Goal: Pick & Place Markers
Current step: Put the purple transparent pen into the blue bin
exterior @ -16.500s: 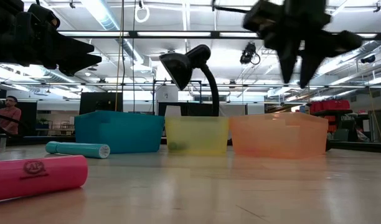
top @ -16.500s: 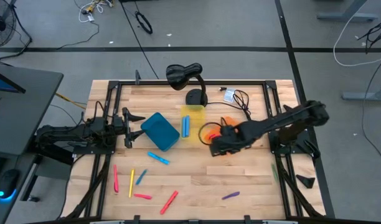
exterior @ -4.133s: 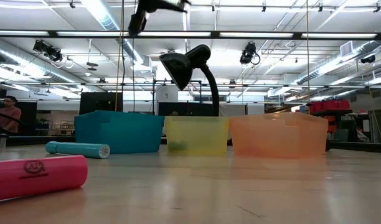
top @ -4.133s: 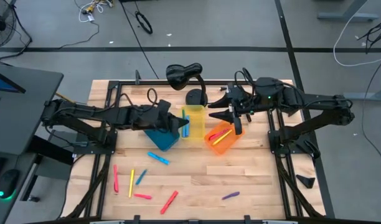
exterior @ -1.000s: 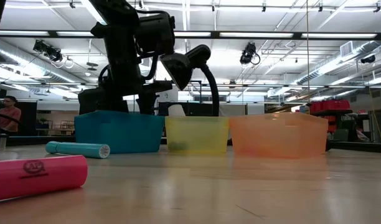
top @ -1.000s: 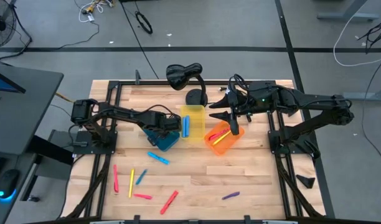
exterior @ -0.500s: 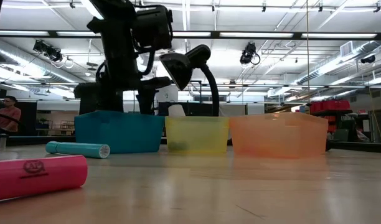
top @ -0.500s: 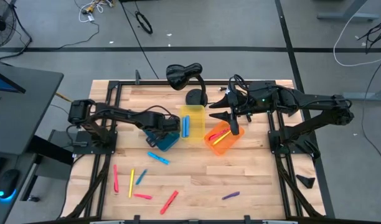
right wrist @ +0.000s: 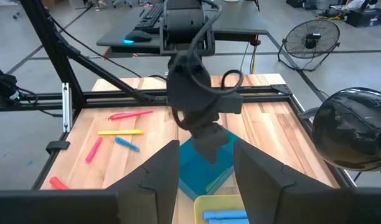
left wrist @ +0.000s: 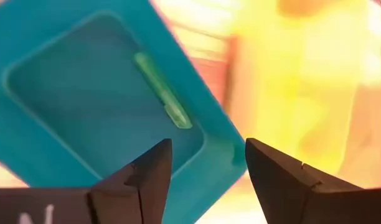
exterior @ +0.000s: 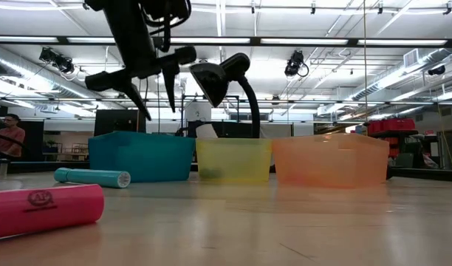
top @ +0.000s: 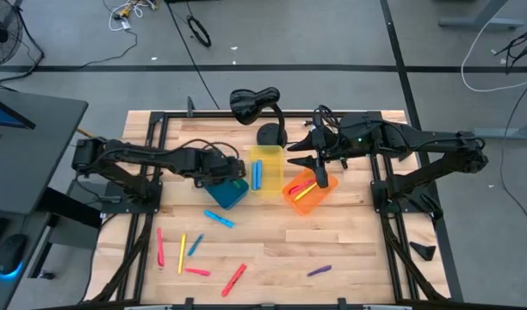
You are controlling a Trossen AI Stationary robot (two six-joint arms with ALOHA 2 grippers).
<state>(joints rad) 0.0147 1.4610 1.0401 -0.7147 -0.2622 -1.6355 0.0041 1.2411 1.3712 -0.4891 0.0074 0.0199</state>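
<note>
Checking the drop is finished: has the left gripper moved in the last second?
Yes. In the low view the left gripper has risen clear above the blue bin, jaws open, holding nothing.

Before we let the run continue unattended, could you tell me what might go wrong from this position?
1. The left pincer hangs open just above the blue bin, with a green marker inside; a careless move could clip the rim and shift the bin.
2. The right pincer waits over the orange bin, close to the black lamp; a wide swing might strike it.
3. The two arms stand near each other around the yellow bin and could collide.
</note>
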